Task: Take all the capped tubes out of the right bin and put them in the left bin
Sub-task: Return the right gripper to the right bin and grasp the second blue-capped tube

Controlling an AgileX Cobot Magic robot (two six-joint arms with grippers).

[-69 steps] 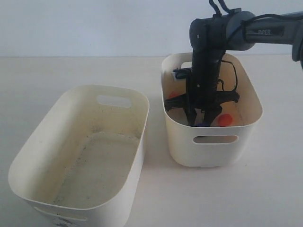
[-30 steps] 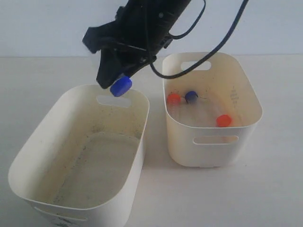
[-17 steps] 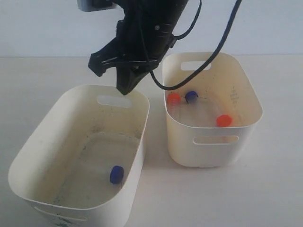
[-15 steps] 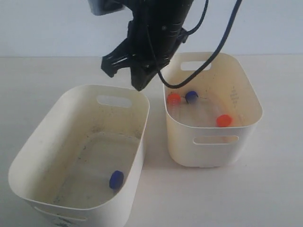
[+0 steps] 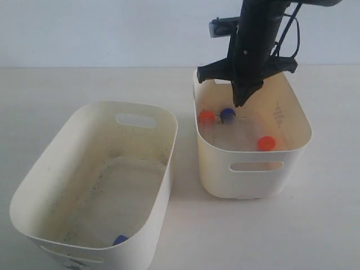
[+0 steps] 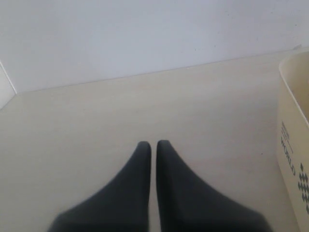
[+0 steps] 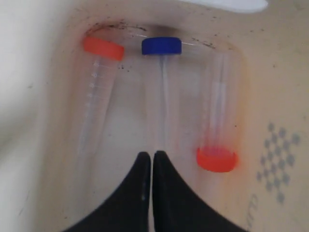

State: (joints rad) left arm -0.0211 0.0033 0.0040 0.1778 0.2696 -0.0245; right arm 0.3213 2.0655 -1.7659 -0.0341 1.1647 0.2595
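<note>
Here, right end effector (image 5: 241, 102) closed empty above right bin (image 5: 254, 184), printed label (image 6: 286, 154) blurred.

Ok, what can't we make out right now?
- Blue tube in left bin: exterior view, near wall hides all but its cap.
- Tubes in right bin: exterior view, clear bodies too faint; only caps show.
- Left gripper: wrist view, bottom edge cuts its base.
</note>
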